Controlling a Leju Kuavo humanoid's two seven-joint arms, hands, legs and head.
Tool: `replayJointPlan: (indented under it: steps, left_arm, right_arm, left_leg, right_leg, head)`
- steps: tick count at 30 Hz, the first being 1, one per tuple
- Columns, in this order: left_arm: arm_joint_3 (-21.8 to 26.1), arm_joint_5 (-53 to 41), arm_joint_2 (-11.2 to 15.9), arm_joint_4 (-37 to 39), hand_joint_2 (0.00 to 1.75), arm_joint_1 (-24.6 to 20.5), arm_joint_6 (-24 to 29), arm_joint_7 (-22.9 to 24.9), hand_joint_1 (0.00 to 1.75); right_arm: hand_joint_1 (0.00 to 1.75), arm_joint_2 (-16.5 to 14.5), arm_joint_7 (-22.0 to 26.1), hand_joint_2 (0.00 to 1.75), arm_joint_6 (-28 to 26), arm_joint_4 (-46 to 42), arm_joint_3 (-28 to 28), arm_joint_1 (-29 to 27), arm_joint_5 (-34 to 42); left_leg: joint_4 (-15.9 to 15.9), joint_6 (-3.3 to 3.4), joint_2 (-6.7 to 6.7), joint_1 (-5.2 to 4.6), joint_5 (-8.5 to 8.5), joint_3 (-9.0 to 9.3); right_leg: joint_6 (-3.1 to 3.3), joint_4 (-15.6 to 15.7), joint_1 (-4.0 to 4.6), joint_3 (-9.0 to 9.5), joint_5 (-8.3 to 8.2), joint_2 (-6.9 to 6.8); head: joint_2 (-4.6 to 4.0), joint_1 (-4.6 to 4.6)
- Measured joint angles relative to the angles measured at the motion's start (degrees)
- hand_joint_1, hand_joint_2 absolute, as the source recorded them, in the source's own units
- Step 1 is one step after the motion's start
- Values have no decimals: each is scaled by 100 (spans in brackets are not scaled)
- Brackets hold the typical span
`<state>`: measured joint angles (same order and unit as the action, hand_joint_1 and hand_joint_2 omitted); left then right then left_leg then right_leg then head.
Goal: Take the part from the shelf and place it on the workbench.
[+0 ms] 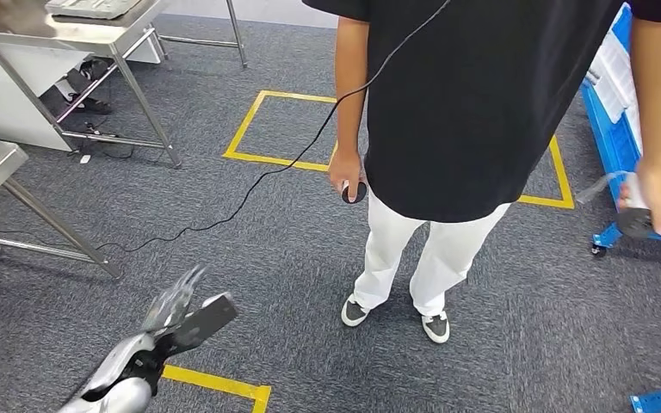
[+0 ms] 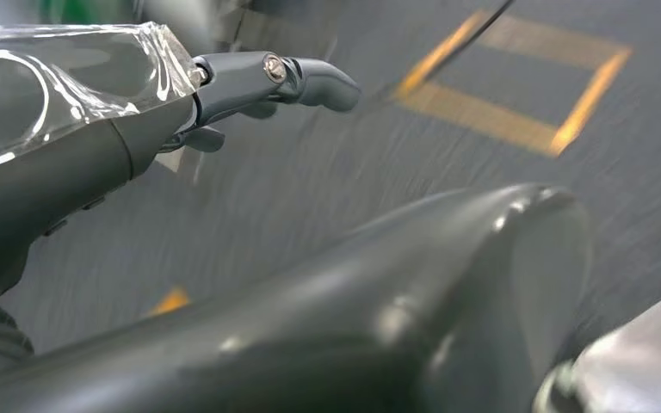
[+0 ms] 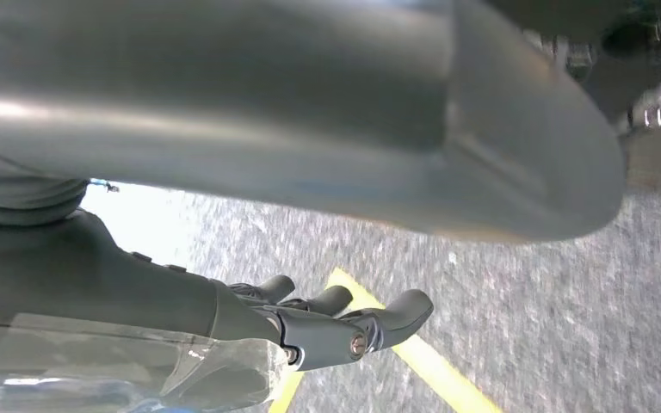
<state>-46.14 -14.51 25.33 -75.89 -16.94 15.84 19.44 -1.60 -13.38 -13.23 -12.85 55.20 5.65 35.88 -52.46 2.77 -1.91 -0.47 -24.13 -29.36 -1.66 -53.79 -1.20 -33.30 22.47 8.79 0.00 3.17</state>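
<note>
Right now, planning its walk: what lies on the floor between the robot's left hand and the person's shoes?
Only bare grey carpet, as the head view shows, between the left hand and the shoes.

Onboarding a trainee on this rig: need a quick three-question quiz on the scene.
1. True or false: a person stands on the grey carpet ahead of the robot.
2. The floor tape marking out squares is: A red, B yellow, C white.
3. Fill in: there is a small dark device in the person's ____.
Key: 1 true; 2 B; 3 hand.
</note>
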Motion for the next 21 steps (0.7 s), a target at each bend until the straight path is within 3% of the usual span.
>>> replayJointPlan:
  steps: [2,4,6,7,8,10,12,13,15,17,19,20,21]
  left_arm:
    - [274,670,-140,778,0,237,108,-454,0]
    - [533,1359,-283,1503,0,476,79,-770,0]
    - [773,2013,-426,2172,0,746,-24,-932,0]
    - [894,2294,-514,2493,0,870,-72,-967,0]
    - [1017,2532,-612,2799,0,977,-106,-979,0]
    - [1252,2866,-813,3325,0,1128,-166,-945,0]
    - [1449,3071,-1001,3736,0,1213,-242,-849,0]
    - [1534,3147,-1093,3913,0,1238,-281,-794,0]
    - [1690,3258,-1276,4222,0,1263,-357,-715,0]
    - [1820,3320,-1458,4470,0,1279,-426,-667,0]
    - [1929,3320,-1620,4716,0,1311,-505,-636,0]
    - [1971,3255,-1684,4828,0,1337,-549,-624,0]
    - [1994,3226,-1719,4891,0,1353,-575,-620,0]
  right_arm:
    - [0,-14,1,0,-9,0,15,-17,4]
    - [0,-16,2,0,-18,0,34,-14,13]
    - [0,-19,2,0,-21,0,61,-7,24]
    - [0,-21,2,0,-22,0,73,-11,34]
    - [0,-22,2,0,-26,0,83,-18,47]
    - [0,-23,1,0,-38,0,92,-25,73]
    - [0,-23,-1,0,-54,-1,98,-9,93]
    - [0,-24,-1,0,-62,-1,101,0,106]
    - [0,-25,-6,0,-69,-2,110,3,126]
    - [0,-27,-16,0,-69,-2,124,3,128]
    - [0,-38,-18,0,-70,-2,137,24,124]
    - [0,-45,-13,0,-71,-2,141,35,120]
    - [0,-50,-10,0,-72,-2,143,41,119]
  left_leg:
    - [89,81,135,6,55,48]
    - [137,118,291,-5,80,73]
    - [135,127,473,-17,77,58]
    - [133,127,560,-16,75,50]
    - [130,125,636,-13,73,43]
    - [118,105,746,-6,62,46]
    - [94,54,815,-21,41,54]
    - [84,23,843,-28,33,61]
    - [75,-38,885,-22,25,78]
    - [-97,-111,686,17,-118,21]
    - [-776,-172,365,56,-524,-270]
    - [-1244,-183,284,66,-748,-475]
    - [-1511,-189,259,70,-871,-594]
  right_leg:
    - [-16,-237,43,-100,145,-270]
    - [-21,-888,88,-386,537,-667]
    - [-52,-1587,88,-695,881,-784]
    - [-70,-1699,81,-726,906,-802]
    - [-85,-1571,73,-629,823,-824]
    - [-97,-723,61,-110,489,-980]
    - [-56,-17,87,308,295,-1134]
    - [-27,120,103,381,280,-1163]
    - [39,133,115,377,267,-1081]
    - [106,145,99,373,235,-1001]
    - [159,150,95,347,197,-901]
    - [175,149,102,328,182,-832]
    - [182,148,109,317,175,-793]
  head:
    - [0,-10]
    - [-1,-22]
    - [-1,-26]
    - [-1,-26]
    - [0,-27]
    - [0,-27]
    - [0,-25]
    - [0,-23]
    - [0,-19]
    - [0,-11]
    - [0,0]
    - [0,4]
    - [0,5]
